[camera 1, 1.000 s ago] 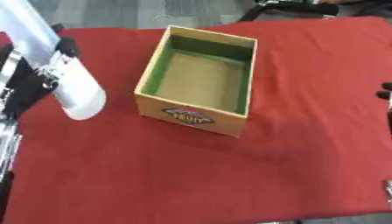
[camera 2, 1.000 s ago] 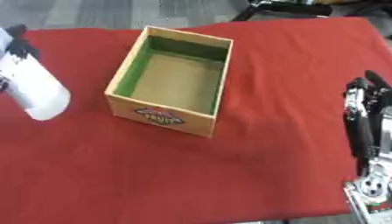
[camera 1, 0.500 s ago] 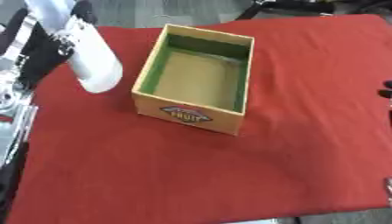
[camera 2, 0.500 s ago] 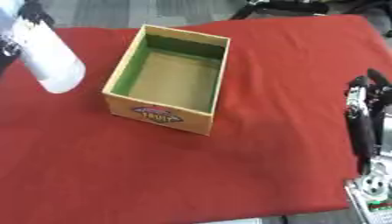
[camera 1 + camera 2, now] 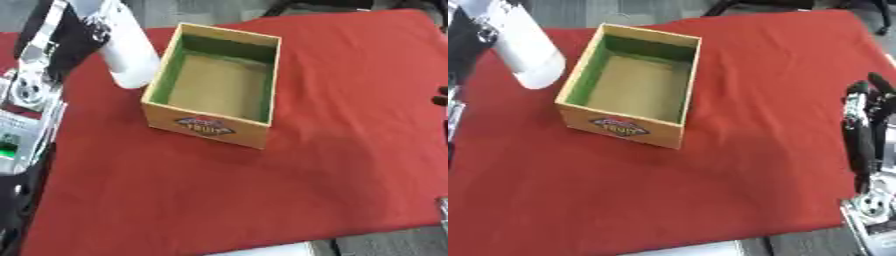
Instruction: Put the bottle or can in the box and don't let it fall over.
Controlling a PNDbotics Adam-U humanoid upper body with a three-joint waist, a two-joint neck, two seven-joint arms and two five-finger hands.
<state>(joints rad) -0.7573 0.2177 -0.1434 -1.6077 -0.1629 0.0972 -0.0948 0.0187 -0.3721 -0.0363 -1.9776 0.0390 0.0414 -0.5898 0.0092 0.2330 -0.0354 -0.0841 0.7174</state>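
Left hand (image 5: 66, 37), in the left eye view, comes in from the left edge w/ its fingers wrapped round a white bottle (image 5: 127, 47), carried in the air just left of the box (image 5: 214, 85) & clear of the red desk (image 5: 262, 200). Bottle's long axis is tilted: wide rounded base down & toward the box's near-left wall, neck end up & away toward the corner, hidden by the hand. Step in hand, as I judge it: transport, bottle not yet over the opening. Next move calls for swinging it right over the rim, bringing it upright, then lowering it base-1st onto the brown floor before letting go; released at this lean it would prob tip. Box is open-topped, green inner walls, label on the near side, nothing inside.

Right eye view shows the same carry, bottle base hanging level w/ the box's left rim, just beside it. Right hand (image 5: 866, 125) sits idle at the right edge, fingers straight & pointing up, holding nothing, well apart from the box.
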